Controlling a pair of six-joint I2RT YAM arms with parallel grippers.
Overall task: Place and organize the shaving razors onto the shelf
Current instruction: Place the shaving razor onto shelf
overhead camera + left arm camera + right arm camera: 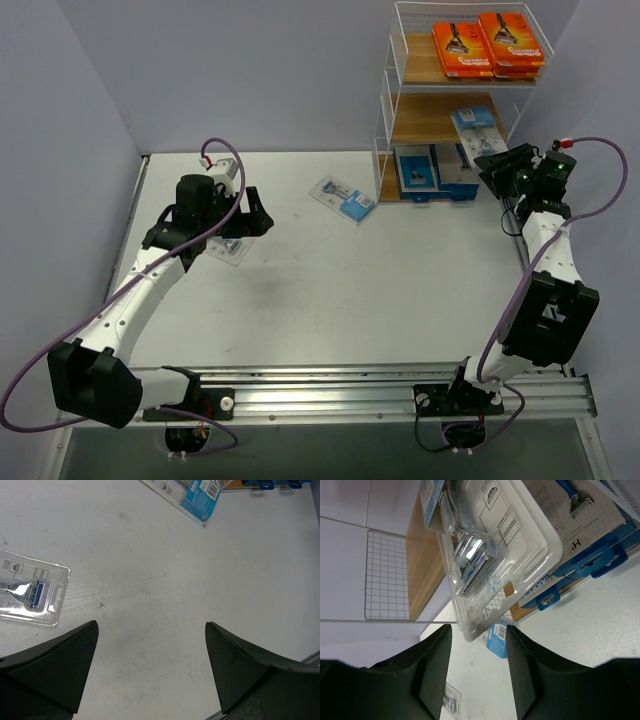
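My left gripper point(151, 625) hangs above the table point(330, 290) with its fingers spread wide and nothing between them. In its wrist view a clear blister pack point(30, 587) lies flat on the table at about 9 o'clock from the fingers, apart from them. A blue-card blister pack point(192, 495) lies well apart at 12 o'clock. From the top, this blue-card pack is toward 12 o'clock of the table's middle, near the foot of the shelf point(430, 118), which stands at the 1 o'clock corner. On the top tier one orange box point(462, 48) and a second orange box point(512, 38) lie side by side. The middle tier carries a blue-and-grey pack point(477, 127), and the bottom tier carries two blue-and-grey boxes point(415, 168) next to each other. My right gripper point(479, 630) is just in front of the shelf, at 2 o'clock of the table. Its jaws stand about half apart, and the rounded lower end of a third blister pack point(490, 555) sits in the gap, with a razor head visible inside. The pack's edges seem to meet both fingers, but I cannot tell if they really pinch it. This pack is tilted, and behind it are the wooden tier and the boxes.
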